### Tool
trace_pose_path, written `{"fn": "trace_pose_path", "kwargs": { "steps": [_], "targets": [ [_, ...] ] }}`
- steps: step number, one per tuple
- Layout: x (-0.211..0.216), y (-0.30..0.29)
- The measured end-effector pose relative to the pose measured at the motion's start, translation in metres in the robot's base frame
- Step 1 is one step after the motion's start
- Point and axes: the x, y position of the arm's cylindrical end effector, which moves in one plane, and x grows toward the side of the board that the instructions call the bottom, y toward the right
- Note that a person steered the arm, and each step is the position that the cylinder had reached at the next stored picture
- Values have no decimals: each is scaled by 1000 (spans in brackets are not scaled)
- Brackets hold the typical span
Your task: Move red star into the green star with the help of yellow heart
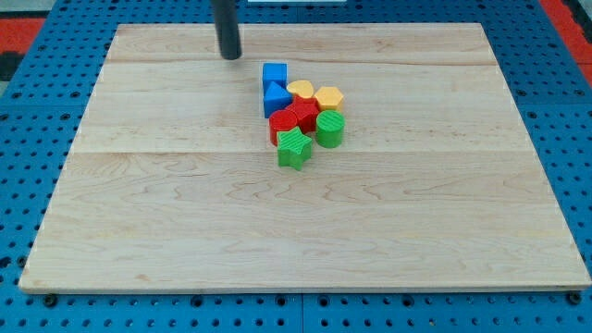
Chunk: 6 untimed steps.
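Pale wooden planks with a fine grain make up the board point(185, 213), which lies on a blue pegboard base point(28, 120) dotted with holes; no writing or labels can be read anywhere.

My tip point(229, 57) is the lower end of a smooth, dark, straight rod. It has no jaws to open or close and holds nothing. It stands up and to the view's left of the blue cube point(275, 73), apart from it and from every other block.

All the blocks look like matte moulded plastic and sit packed in one cluster. Just below the blue cube, touching it, is a second blue block point(275, 98) with an angled face; its exact shape is unclear. Right of that block sits the yellow heart point(300, 90), and right of the heart a yellow hexagon point(329, 97). Below the blue cube, further down, the red star point(304, 116) presses against another red block point(284, 125) on its left. The green star point(294, 148) touches the red star's lower edge, and a ribbed green cylinder point(330, 129) stands right of the red star.
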Motion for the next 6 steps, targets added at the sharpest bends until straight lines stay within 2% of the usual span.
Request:
{"fn": "trace_pose_path", "kwargs": {
  "steps": [1, 2, 5, 6],
  "targets": [
    [-2, 66],
    [10, 106],
    [47, 96],
    [47, 96]
  ]
}}
